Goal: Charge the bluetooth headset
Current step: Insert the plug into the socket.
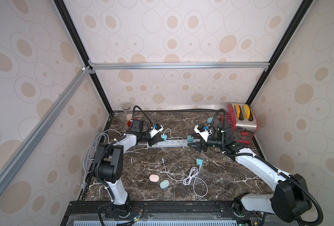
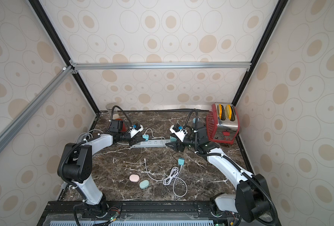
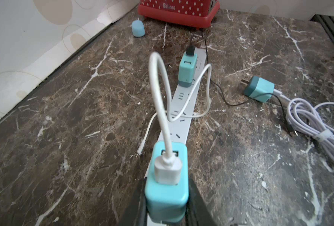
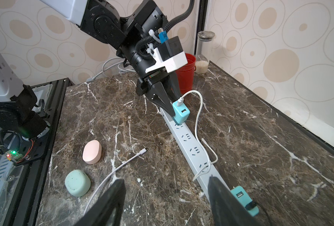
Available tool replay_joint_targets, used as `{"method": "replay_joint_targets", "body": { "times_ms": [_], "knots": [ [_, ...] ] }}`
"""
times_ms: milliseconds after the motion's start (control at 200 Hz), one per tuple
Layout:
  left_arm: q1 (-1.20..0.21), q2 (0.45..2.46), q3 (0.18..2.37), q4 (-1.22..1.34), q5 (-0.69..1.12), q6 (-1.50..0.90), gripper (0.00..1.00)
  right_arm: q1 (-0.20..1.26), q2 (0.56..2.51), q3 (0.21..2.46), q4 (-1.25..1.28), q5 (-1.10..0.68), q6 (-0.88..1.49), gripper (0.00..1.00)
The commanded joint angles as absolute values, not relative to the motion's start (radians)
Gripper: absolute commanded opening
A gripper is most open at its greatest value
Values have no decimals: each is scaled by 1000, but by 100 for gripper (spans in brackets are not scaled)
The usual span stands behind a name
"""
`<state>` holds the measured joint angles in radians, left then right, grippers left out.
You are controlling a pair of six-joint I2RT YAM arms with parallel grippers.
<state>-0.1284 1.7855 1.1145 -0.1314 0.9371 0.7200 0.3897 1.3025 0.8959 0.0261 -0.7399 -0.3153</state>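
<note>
- Now, left gripper [image 1: 159,139] — clamped on a charger [image 3: 166,201] at the left end of the strip [image 1: 172,144].
- Right gripper [image 4: 166,179] — jaws wide, empty, by its right end.

Both top views look down from high overhead. Wrist cameras sit close behind the left gripper [image 3: 167,197] and right gripper [image 4: 166,199], facing each other along the shared power strip [image 4: 191,148].

Polished marble-look tabletop [image 1: 221,176]; matt plastic power strip [image 1: 172,143], smooth teal plastic charger [image 3: 166,191] on it; toaster [image 1: 246,124] beyond: shiny steel, red plastic.
</note>
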Motion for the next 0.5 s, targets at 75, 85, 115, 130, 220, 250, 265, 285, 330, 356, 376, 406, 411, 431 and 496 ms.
{"method": "replay_joint_targets", "body": {
  "times_ms": [75,85,115,130,220,250,265,285,330,356,376,406,411,431,496],
  "knots": [
    [-110,1802,1233,-347,935,901,0,376,1345,887,58,-746,-331,70],
    [-111,1802,1229,-335,940,894,0,377,1351,888,64,-748,-329,70],
    [-111,1796,1217,-314,950,887,0,377,1373,896,78,-759,-318,70],
    [-111,1791,1210,-302,958,880,0,377,1386,902,87,-765,-312,70],
    [-111,1760,1156,-195,1021,811,0,388,1475,977,87,-801,-263,70],
    [-111,1750,1144,-176,1031,800,0,400,1501,999,87,-808,-254,71],
    [-111,1744,1139,-171,1032,797,0,407,1511,1010,89,-808,-255,71],
    [-111,1736,1132,-164,1031,793,0,419,1523,1019,92,-804,-264,72],
    [-110,1728,1123,-167,1019,797,0,453,1547,1035,108,-782,-293,73],
    [-110,1727,1125,-181,1002,810,0,472,1561,1045,115,-771,-309,74],
    [-108,1729,1130,-201,990,827,0,482,1577,1059,117,-766,-320,74],
    [-107,1736,1145,-240,973,852,0,497,1605,1085,114,-762,-333,74],
    [-108,1737,1148,-247,971,856,0,499,1610,1088,113,-762,-334,74],
    [-108,1742,1160,-276,963,876,0,506,1629,1107,110,-762,-336,74],
    [-104,1759,1185,-335,971,915,0,520,1692,1166,109,-774,-347,72]
  ]
}}
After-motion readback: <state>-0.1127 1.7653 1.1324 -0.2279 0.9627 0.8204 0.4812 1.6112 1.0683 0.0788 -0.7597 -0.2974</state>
